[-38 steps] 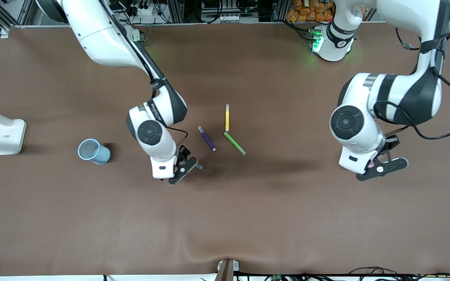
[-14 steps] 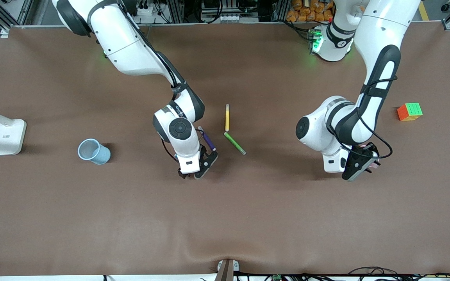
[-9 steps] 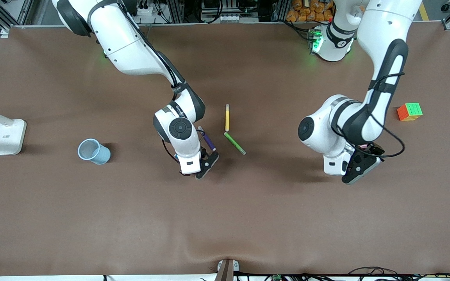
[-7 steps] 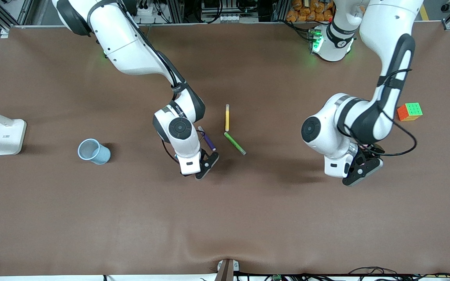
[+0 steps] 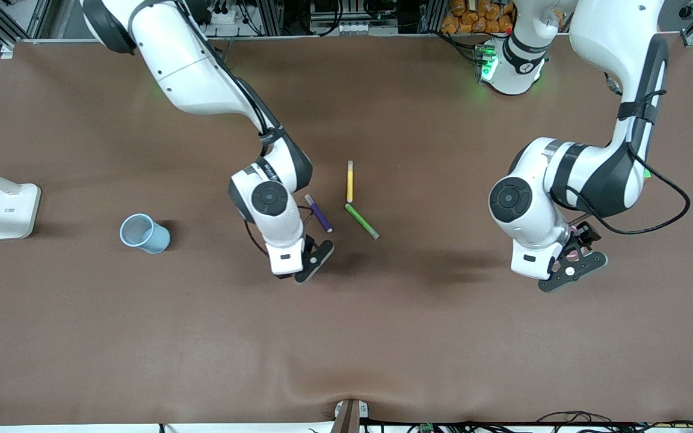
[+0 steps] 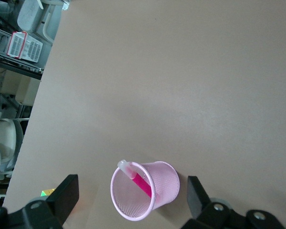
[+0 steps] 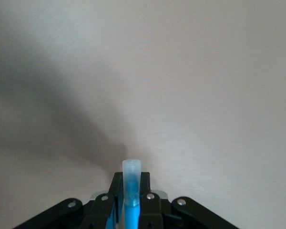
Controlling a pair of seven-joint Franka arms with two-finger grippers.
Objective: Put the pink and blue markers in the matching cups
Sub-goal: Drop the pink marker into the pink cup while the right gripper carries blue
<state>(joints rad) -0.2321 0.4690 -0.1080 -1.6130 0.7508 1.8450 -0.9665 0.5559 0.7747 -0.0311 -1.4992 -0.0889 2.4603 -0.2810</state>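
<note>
In the left wrist view the pink marker (image 6: 144,185) leans inside the pale pink cup (image 6: 162,188), cap end on the rim. My left gripper (image 6: 131,196) hangs open over that cup, one finger at each side, touching neither. From the front the left gripper (image 5: 572,272) covers most of the cup. My right gripper (image 7: 132,185) is shut on the blue marker (image 7: 132,172), whose pale cap sticks out past the fingertips. It hangs just over the table (image 5: 346,337), close to the purple marker, as the right gripper (image 5: 309,260) shows in the front view. The light blue cup (image 5: 144,233) stands upright toward the right arm's end.
Three other markers lie mid-table: purple (image 5: 319,213), yellow (image 5: 350,181) and green (image 5: 362,221). A white lamp base (image 5: 12,210) sits at the right arm's end of the table. A corner of a coloured cube (image 6: 46,192) shows beside the pink cup.
My left gripper opened, leaving the pink marker in the pink cup, and its arm swung over the cube. My right gripper shut on the blue marker and shifted slightly away from the blue cup.
</note>
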